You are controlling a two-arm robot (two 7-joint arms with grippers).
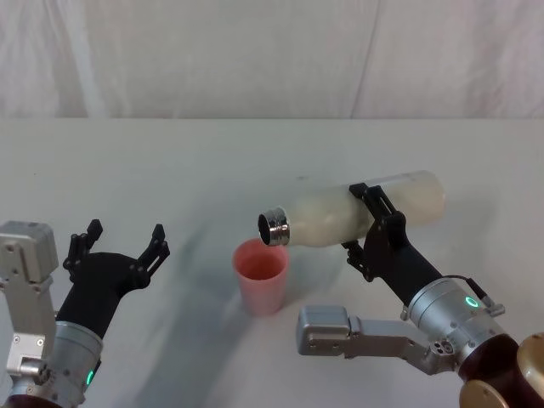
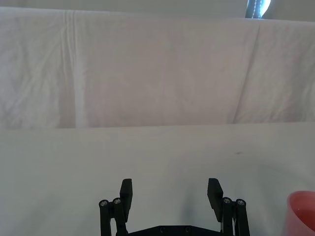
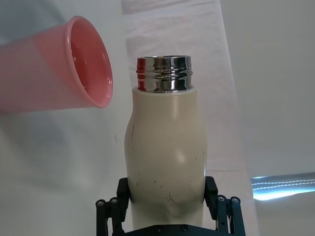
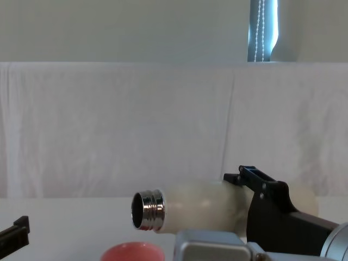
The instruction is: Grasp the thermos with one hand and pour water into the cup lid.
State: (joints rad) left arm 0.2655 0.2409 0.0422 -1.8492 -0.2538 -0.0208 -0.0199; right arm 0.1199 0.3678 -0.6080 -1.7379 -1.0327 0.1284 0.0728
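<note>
Thermos: you are holding the tall cream-white matte bottle with the silver threaded neck (image 1: 357, 214) on its side, mouth just above the cup (a pouring tilt, by my judgement).
Cup lid: the small salmon-pink round cup (image 1: 261, 274) is standing upright on the white table (image 1: 170, 170), below the neck.
Right gripper (image 1: 372, 223): its fingers are clamping the bottle's body.
Left gripper (image 1: 119, 240): its fingers are hanging spread, holding nothing, well left of the cup.

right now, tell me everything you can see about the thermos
The thermos is a tall cream-white matte bottle with rounded shoulders and a shiny threaded silver neck, uncapped. Small dark scuffs mark its lower body. It is held off the table, tipped roughly horizontal, with its mouth pointing toward the robot's left, above the rim of the pink cup lid. The right gripper clamps it around the lower body, a finger on each side. No water can be seen leaving the mouth.
</note>
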